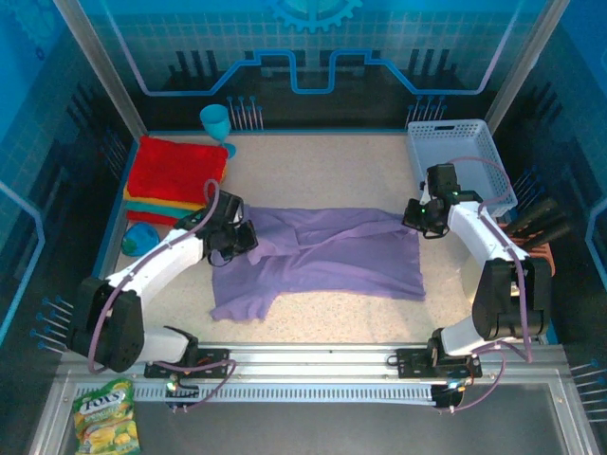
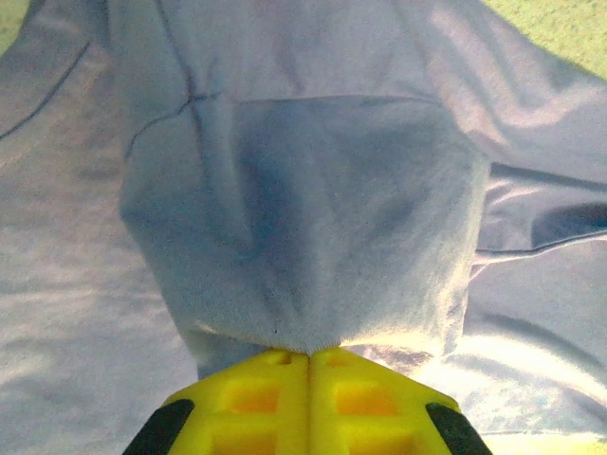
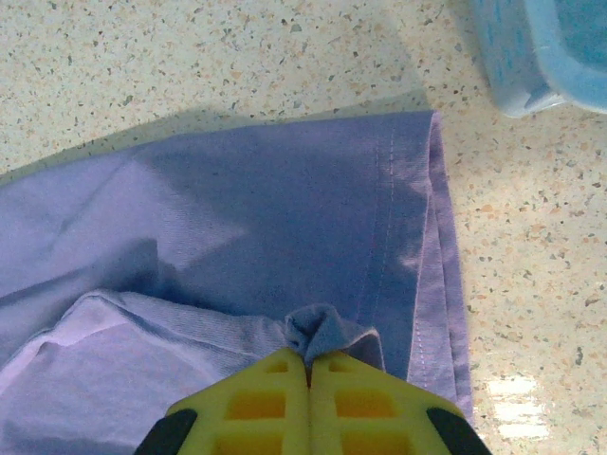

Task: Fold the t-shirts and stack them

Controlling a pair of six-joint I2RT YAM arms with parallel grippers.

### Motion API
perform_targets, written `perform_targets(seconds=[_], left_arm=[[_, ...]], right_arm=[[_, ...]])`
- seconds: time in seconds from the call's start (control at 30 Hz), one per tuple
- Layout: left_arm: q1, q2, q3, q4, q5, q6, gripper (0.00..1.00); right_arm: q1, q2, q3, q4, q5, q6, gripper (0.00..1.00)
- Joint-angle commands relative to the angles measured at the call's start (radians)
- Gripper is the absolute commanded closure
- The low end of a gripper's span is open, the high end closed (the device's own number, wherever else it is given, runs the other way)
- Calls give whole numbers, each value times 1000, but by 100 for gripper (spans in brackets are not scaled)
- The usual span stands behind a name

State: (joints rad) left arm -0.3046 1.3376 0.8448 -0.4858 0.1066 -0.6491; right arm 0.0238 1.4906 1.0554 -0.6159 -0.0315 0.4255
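Fold in progress: the lavender t-shirt (image 1: 332, 265) lies spread across the middle of the table (image 1: 322, 161), its near edge rumpled. The left pincer (image 2: 308, 353) is clamped shut on a raised flap at the shirt's left end. The right pincer (image 3: 308, 358) pinches a bunched fold by the hemmed right edge. The next move likely calls for the left to let go and grip the cloth anew, while the right keeps its hold. Beyond lies bare table, with the folded tees (image 1: 175, 171) far left and the basket (image 1: 460, 156) far right, close by the right arm.
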Motion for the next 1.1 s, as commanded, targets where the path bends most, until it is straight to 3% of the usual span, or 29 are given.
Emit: perform_targets(seconds=[0.0, 0.17, 0.27, 0.37, 0.4, 0.43, 0.53, 0.83, 1.07], left_arm=[[39, -47, -60, -16, 71, -11, 100], [88, -131, -111, 13, 153, -23, 100], [100, -132, -78, -51, 145, 12, 99], [125, -126, -86, -79, 149, 40, 87], [132, -125, -95, -80, 151, 45, 79], [141, -123, -103, -82, 155, 49, 65], [153, -118, -120, -106, 152, 69, 53], [146, -144, -244, -53, 160, 65, 61], [65, -102, -293, 113, 105, 21, 57]], right_arm=[[-17, -2, 28, -12, -11, -5, 100], [-17, -3, 30, -6, -13, -5, 100], [-17, 3, 41, -12, -18, -4, 100], [-16, -5, 33, -12, -4, -7, 100], [-17, -9, 30, -12, -2, -10, 100], [-16, -8, 27, -10, -2, -11, 100], [-17, -7, 25, -14, -8, -9, 100], [-17, -6, 23, -10, -11, -8, 100], [-17, -4, 25, -11, -16, -9, 100]])
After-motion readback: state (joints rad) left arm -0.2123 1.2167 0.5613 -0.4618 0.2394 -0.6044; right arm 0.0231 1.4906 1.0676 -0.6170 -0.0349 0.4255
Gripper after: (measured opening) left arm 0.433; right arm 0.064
